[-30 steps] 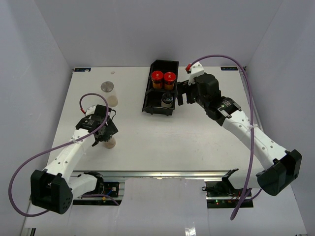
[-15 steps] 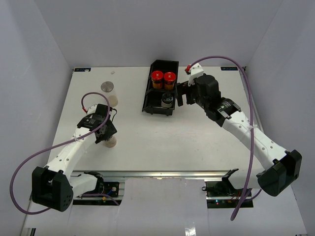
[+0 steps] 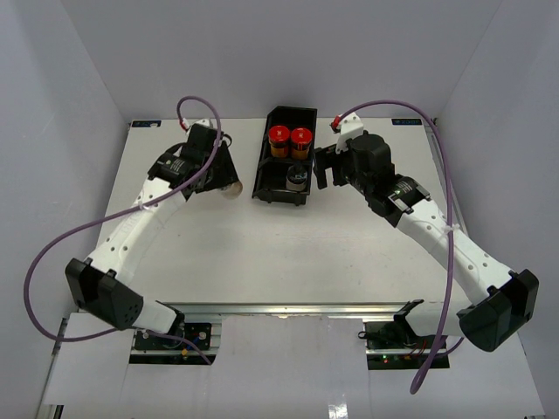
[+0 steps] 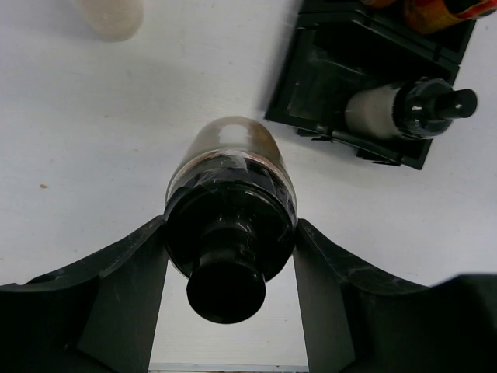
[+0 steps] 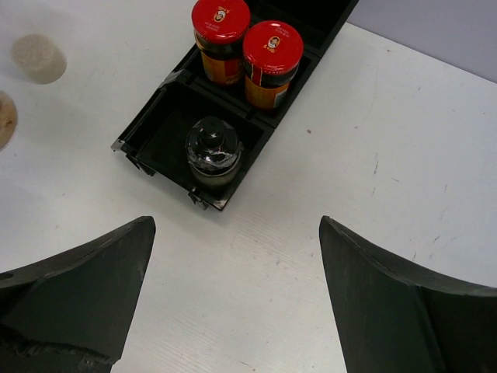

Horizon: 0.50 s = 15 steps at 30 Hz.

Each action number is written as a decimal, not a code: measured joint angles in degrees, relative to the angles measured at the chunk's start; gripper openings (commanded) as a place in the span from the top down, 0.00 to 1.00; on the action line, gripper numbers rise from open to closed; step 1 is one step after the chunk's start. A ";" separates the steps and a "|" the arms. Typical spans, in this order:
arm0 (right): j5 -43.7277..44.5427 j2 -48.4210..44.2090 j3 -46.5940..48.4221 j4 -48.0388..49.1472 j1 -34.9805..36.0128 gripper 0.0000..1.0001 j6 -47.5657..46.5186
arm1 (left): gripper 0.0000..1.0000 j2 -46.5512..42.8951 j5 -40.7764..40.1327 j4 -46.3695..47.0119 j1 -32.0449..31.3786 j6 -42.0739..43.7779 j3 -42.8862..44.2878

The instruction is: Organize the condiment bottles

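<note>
My left gripper [image 3: 222, 181] is shut on a pale bottle with a dark cap [image 4: 230, 202], its pale base [image 3: 232, 188] showing just left of the black tray [image 3: 265, 166]. My fingers [image 4: 132, 272] press both sides of its cap end. Two amber bottles with red caps [image 3: 279, 135] [image 3: 300, 137] stand in the tray's middle compartment. A second pale, dark-capped bottle [image 3: 297, 179] stands in the near compartment, also in the right wrist view [image 5: 213, 151]. My right gripper [image 3: 321, 166] is open and empty beside the tray's right side. The cream bottle [image 4: 109, 14] is hidden under the left arm in the top view.
The tray's far compartment [image 3: 293, 116] holds nothing. White walls close in the table on three sides. The arm bases and a metal rail [image 3: 279, 310] run along the near edge. A purple cable [image 3: 196, 105] loops above the left wrist.
My left arm carried the pale dark-capped bottle from the near left of the table up to just left of the tray. The right arm has barely moved.
</note>
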 measured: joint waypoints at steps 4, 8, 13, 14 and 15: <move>0.44 -0.11 -0.03 -0.05 0.00 0.08 -0.12 | 1.00 8.51 0.15 -0.12 -2.24 2.64 9.64; 0.16 -1.26 -1.27 0.45 0.00 0.08 0.12 | 1.00 15.46 0.58 1.19 -2.49 7.20 15.68; -0.57 -3.79 -4.86 0.65 0.00 0.07 0.86 | 1.00 23.16 2.30 3.67 -2.46 11.72 22.01; -0.66 -3.87 -5.00 0.56 0.00 0.08 0.97 | 1.00 24.09 2.78 4.43 -2.47 12.21 22.42; -0.67 -3.87 -5.00 0.60 0.00 0.08 1.08 | 1.00 24.64 3.36 4.86 -2.51 12.56 22.45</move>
